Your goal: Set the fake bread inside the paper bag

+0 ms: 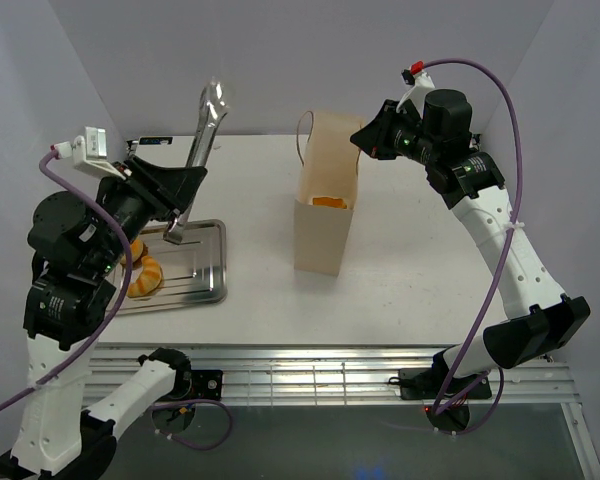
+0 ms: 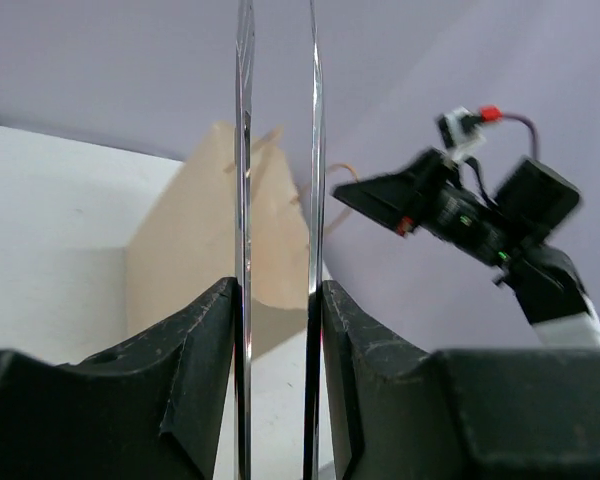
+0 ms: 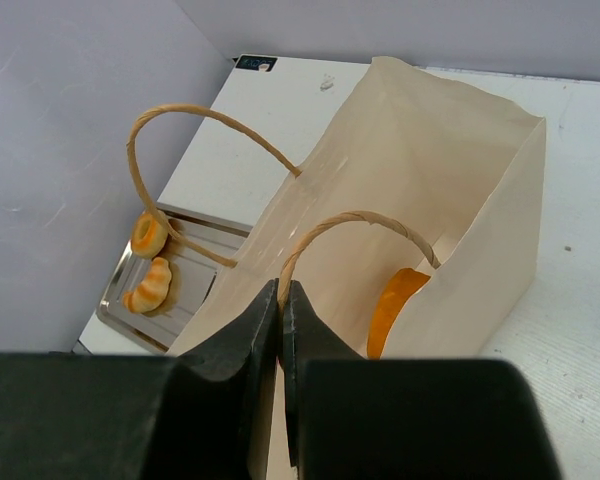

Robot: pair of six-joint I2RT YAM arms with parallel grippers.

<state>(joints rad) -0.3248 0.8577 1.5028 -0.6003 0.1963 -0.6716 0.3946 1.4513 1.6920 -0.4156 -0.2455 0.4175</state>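
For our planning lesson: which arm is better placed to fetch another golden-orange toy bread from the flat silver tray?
Left, likely. The left pincer grips long silvery tongs over the flat silver tray where the toy bread lies. The right pincer is busy, shut on the cream-beige paper bag.

Quick count for you: three pieces of fake bread (image 1: 147,277) in total. One orange piece (image 3: 392,305) is down inside the paper bag (image 3: 450,200), and a round bun (image 3: 147,235) and a croissant (image 3: 150,285) are off to the bag's left. There's just the one bag, with two string handles (image 3: 190,115). You've also got one metal tray (image 1: 208,272) and one pair of tongs (image 1: 202,140), both left of the bag too.
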